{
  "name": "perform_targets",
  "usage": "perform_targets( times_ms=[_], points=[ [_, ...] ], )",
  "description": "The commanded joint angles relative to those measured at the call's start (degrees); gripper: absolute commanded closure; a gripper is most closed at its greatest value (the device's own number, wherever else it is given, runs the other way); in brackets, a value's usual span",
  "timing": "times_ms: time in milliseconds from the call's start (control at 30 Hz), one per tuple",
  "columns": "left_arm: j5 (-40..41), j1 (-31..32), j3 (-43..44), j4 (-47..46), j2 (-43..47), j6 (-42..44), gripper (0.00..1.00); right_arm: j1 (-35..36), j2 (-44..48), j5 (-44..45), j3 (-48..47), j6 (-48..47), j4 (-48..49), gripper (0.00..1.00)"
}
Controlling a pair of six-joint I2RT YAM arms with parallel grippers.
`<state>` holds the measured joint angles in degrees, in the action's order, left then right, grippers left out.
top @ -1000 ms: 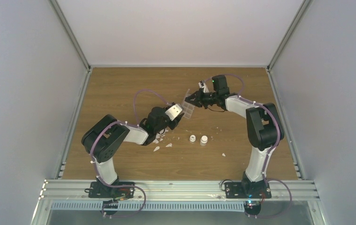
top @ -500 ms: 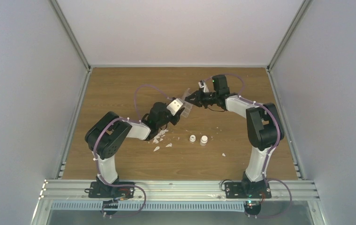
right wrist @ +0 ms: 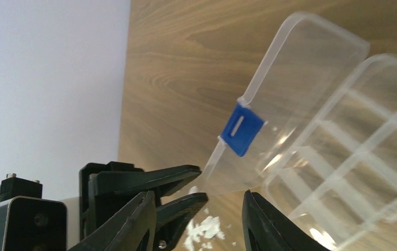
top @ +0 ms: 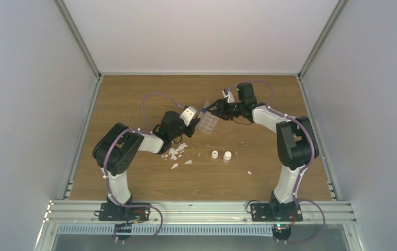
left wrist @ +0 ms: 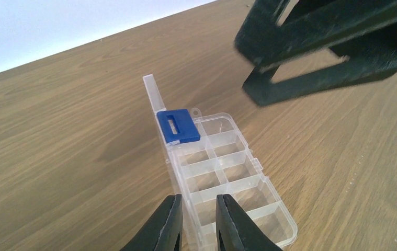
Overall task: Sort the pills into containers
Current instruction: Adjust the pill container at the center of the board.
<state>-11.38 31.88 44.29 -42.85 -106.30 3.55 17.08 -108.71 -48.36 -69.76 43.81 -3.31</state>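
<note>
The clear organiser box (top: pixel 207 124) lies on the table with its lid swung open; a blue latch (left wrist: pixel 178 126) sits on the lid's edge. Its compartments (left wrist: pixel 222 172) look empty. My left gripper (left wrist: pixel 200 201) straddles the box's long wall at the near end, one finger outside and one over a compartment, jaws half closed with a gap showing. It also appears in the right wrist view, the left gripper (right wrist: pixel 201 184) around the lid's corner. My right gripper (right wrist: pixel 201 225) stands wide open just off the lid (right wrist: pixel 301 89), holding nothing. No pills show in any view.
Two small white vials (top: pixel 215 155) (top: pixel 227 156) stand in front of the box. White flakes (top: pixel 175 152) lie scattered under the left arm, with one more flake (top: pixel 249 172) to the right. The right arm's fingers (left wrist: pixel 311 83) hang over the box's far end.
The right gripper has opened and let go of the lid. The left arm has moved a little to the left, its jaws narrowing around the box's wall.
</note>
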Motion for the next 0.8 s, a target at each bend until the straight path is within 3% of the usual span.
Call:
perform_targets(
  times_ms=[0, 300, 400, 533, 767],
  points=[
    [-2.41, -1.35, -1.23, -2.72, -0.39, -1.36, 0.53, -0.12, 5.57, 12.08, 0.12, -6.85, -5.25, 0.01],
    [-1.45, -1.8, -0.35, -0.87, -1.09, -1.91, 0.49, 0.58, 2.15, 22.01, 1.66, -13.01, -8.35, 0.02],
    [-1.57, -1.9, 0.24, 0.18, -1.17, -2.04, 0.48, 1.38, -0.21, 22.28, -1.08, -13.74, -8.77, 0.14],
    [-1.08, -2.35, 2.11, 3.69, -1.53, -2.91, 0.47, 2.38, -3.19, 21.79, -4.79, -14.06, -9.1, 0.38],
    [-5.96, -5.34, 4.38, 6.85, -2.51, -7.07, 0.47, 2.78, -9.1, 20.81, -6.87, -13.45, -8.19, 0.7]
  ],
)
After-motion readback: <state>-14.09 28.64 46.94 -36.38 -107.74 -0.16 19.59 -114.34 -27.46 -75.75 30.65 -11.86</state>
